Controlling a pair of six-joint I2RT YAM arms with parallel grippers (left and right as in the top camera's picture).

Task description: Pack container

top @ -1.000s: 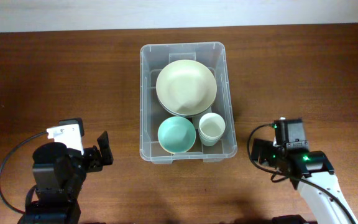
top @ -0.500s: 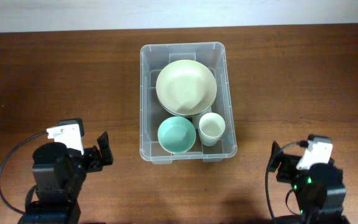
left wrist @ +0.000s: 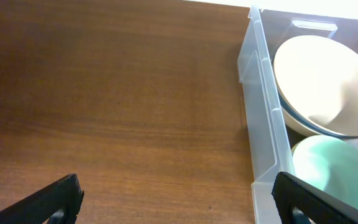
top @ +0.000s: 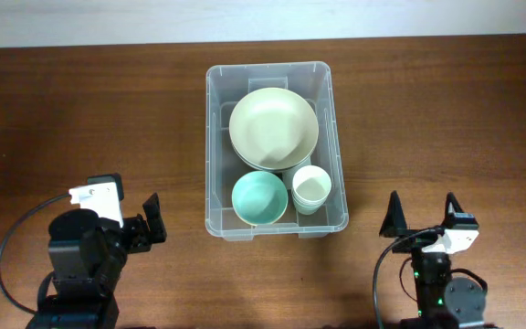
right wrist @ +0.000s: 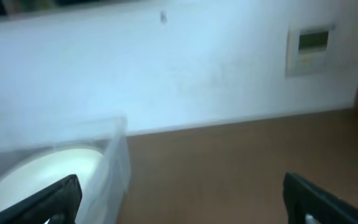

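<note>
The clear plastic container (top: 336, 146) stands at the table's middle. It holds a large cream bowl (top: 273, 127), a teal bowl (top: 259, 197) and stacked white cups (top: 310, 188). My left gripper (top: 153, 217) is open and empty, left of the container's near corner. In the left wrist view the container wall (left wrist: 263, 118), cream bowl (left wrist: 325, 84) and teal bowl (left wrist: 331, 171) show on the right side. My right gripper (top: 420, 212) is open and empty, right of the container. The blurred right wrist view shows its spread fingers (right wrist: 182, 199) and the container's corner (right wrist: 114, 158).
Brown wooden table (top: 80, 110) all around. A white wall (right wrist: 179, 62) with a small panel (right wrist: 312, 43) shows beyond the far table edge in the right wrist view.
The right arm has risen and turned, its open fingers now pointing away from me. The left arm and the container's contents have not moved.
</note>
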